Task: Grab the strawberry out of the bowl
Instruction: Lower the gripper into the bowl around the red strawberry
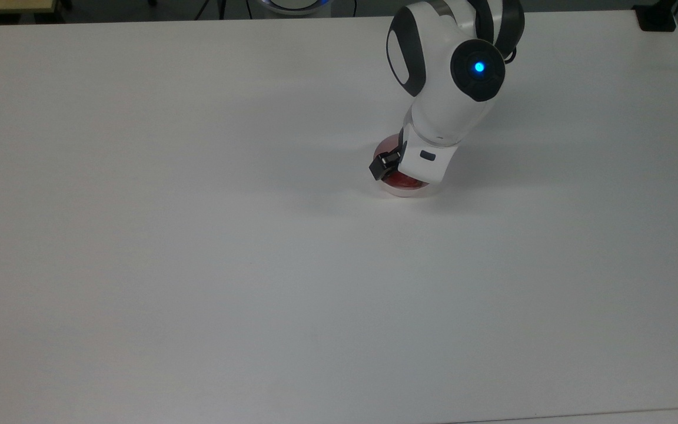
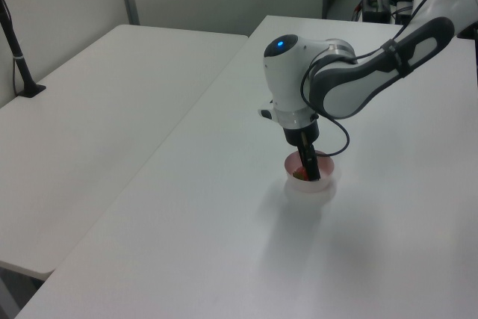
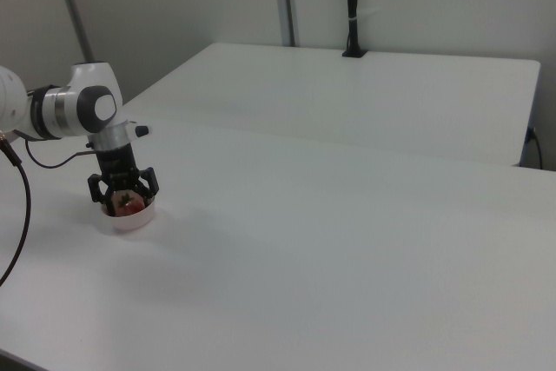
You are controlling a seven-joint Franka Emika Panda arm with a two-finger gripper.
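We are finding the gripper (image 3: pixel 123 201) reaching down into the bowl (image 3: pixel 132 219) on the white table (image 3: pixel 347 241) — fingers spread apart, straddling the strawberry (image 3: pixel 129 205), which is lying inside the bowl.

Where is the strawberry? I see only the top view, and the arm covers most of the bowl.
Observer: In the right view the strawberry lies inside the bowl, between the fingers of the tool.
Operator: Is the tool shut on it?
Observer: No. The right view shows the fingers spread wide, so the tool is open.
Operator: How low is the tool?
Observer: In the left view its fingers reach down below the bowl's rim.
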